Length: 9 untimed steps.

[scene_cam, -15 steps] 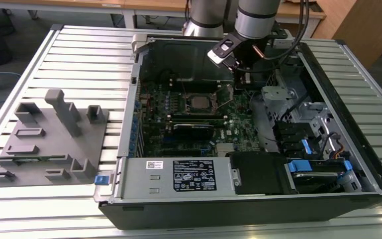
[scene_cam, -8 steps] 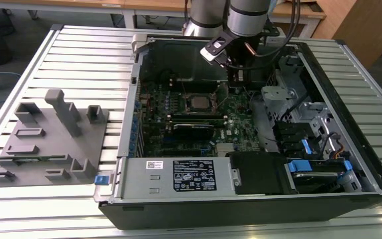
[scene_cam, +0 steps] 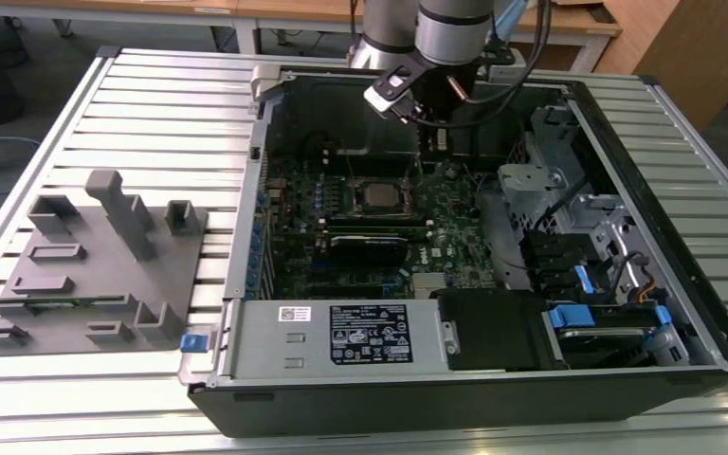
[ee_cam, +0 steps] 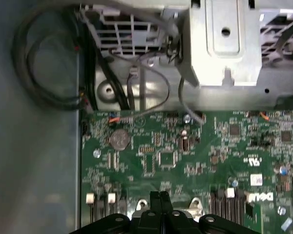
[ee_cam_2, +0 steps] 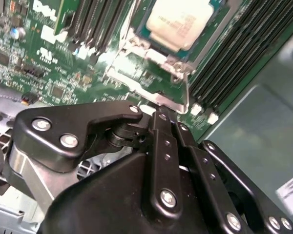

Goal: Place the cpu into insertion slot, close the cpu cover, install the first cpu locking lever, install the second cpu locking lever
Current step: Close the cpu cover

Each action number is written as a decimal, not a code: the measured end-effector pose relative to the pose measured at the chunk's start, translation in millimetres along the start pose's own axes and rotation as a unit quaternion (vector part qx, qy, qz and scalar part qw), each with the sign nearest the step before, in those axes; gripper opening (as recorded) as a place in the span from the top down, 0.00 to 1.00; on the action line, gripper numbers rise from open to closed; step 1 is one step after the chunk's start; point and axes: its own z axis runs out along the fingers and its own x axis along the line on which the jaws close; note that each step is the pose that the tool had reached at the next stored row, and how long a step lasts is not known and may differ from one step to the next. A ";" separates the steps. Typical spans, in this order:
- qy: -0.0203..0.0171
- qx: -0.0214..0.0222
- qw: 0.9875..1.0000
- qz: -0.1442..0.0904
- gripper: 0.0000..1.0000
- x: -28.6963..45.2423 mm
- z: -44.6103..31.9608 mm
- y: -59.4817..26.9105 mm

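Note:
The cpu [scene_cam: 377, 196] lies flat in the insertion slot [scene_cam: 349, 196] on the green motherboard [scene_cam: 453, 237] inside the open computer case. In the second wrist view its pale metal top [ee_cam_2: 180, 22] shows, with the silvery cpu cover [ee_cam_2: 158, 56] lying around it. A thin metal locking lever [ee_cam_2: 186, 92] runs along the socket's side. My gripper [scene_cam: 438, 150] hangs over the board just behind the socket. Its black fingers meet at the tip [ee_cam_2: 158, 116], shut, right beside the socket frame's edge, with nothing seen between them. The same tip [ee_cam: 159, 196] shows above the board in the first wrist view.
A grey fixture tray [scene_cam: 99, 256] sits on the slatted table at the exterior view's left. Inside the case are a metal drive cage [scene_cam: 535, 180], a power supply [scene_cam: 338, 336], a black card [scene_cam: 371, 248], memory slots [ee_cam_2: 234, 53] and loose cables [ee_cam: 44, 73].

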 end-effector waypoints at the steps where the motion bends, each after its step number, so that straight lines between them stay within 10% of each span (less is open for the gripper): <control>1: -0.001 0.000 1.000 0.000 0.89 0.7 -0.1 -2.6; 9: -0.006 0.000 1.000 0.001 0.89 4.7 -0.5 -18.2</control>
